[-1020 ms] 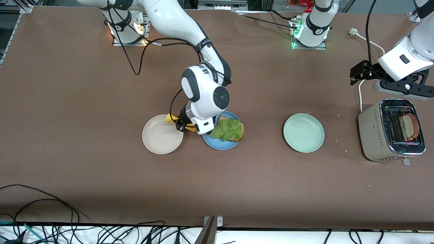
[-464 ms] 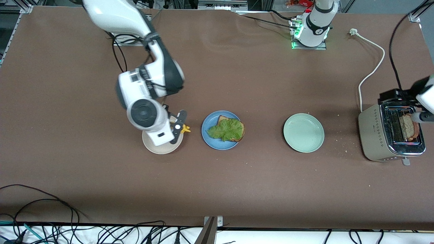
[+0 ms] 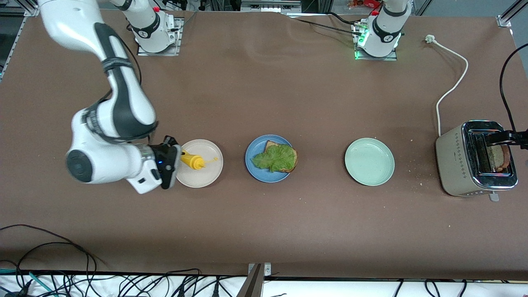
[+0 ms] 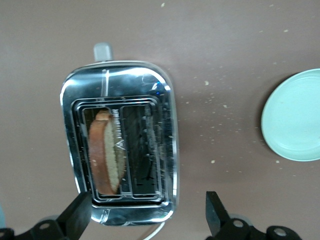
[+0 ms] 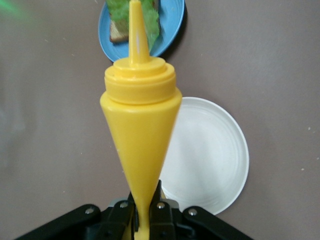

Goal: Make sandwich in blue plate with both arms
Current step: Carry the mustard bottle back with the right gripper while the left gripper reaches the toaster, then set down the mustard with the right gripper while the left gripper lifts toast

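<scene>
On table: three plates, two bread slices.

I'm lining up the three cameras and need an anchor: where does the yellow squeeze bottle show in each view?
Front view: yellow squeeze bottle lies tilted over the beige plate, held by the right gripper.
Left wrist view: not in it.
Right wrist view: bottle fills the centre.
Shared landmark: the blue plate, seen in front and right wrist views.

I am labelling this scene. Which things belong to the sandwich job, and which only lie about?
Job: blue plate with bread slice and lettuce; second slice in toaster; left gripper over toaster; right gripper holding yellow bottle.

Lying about: beige plate, green plate.
</scene>
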`<act>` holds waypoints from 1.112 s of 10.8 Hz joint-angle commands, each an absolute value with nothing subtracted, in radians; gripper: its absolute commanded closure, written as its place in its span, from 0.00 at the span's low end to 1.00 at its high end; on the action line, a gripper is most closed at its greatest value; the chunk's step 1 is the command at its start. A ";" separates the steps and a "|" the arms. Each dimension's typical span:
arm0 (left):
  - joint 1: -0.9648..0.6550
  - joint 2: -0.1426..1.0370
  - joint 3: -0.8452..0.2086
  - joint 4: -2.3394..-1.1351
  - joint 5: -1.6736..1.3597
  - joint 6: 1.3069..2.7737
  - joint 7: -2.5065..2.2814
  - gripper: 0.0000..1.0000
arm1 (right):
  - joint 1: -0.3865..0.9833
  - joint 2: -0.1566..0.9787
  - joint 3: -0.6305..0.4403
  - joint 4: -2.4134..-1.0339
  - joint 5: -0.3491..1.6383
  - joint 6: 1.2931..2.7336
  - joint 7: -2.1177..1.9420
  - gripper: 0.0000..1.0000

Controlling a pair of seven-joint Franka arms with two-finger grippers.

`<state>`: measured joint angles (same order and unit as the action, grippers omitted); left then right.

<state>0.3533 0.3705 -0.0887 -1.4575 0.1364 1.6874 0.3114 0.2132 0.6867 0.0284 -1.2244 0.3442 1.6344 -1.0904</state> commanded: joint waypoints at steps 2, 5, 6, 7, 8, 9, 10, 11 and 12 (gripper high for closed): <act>0.415 0.477 -0.100 -1.420 0.169 1.776 0.347 0.00 | 0.019 0.716 0.086 -1.261 0.560 1.638 -1.392 1.00; 0.426 0.535 -0.097 -1.420 0.192 1.799 0.345 0.24 | -0.205 0.803 0.315 -1.258 0.572 1.637 -1.542 1.00; 0.416 0.537 -0.098 -1.422 0.263 1.795 0.380 0.57 | -0.259 0.837 0.355 -1.258 0.572 1.637 -1.656 1.00; 0.407 0.534 -0.101 -1.424 0.291 1.783 0.417 0.82 | -0.294 0.857 0.374 -1.258 0.574 1.632 -1.740 1.00; 0.408 0.529 -0.103 -1.424 0.285 1.769 0.422 0.97 | -0.325 0.880 0.380 -1.256 0.572 1.614 -1.814 1.00; 0.413 0.529 -0.103 -1.424 0.284 1.769 0.425 1.00 | -0.351 0.915 0.382 -1.255 0.575 1.597 -1.897 1.00; 0.417 0.531 -0.103 -1.427 0.281 1.764 0.425 1.00 | -0.383 0.955 0.405 -1.240 0.575 1.579 -1.954 1.00; 0.416 0.531 -0.103 -1.425 0.281 1.763 0.413 1.00 | -0.415 0.980 0.425 -1.238 0.568 1.578 -1.991 1.00; 0.417 0.528 -0.101 -1.421 0.281 1.760 0.407 1.00 | -0.416 1.014 0.425 -1.235 0.549 1.583 -2.034 1.00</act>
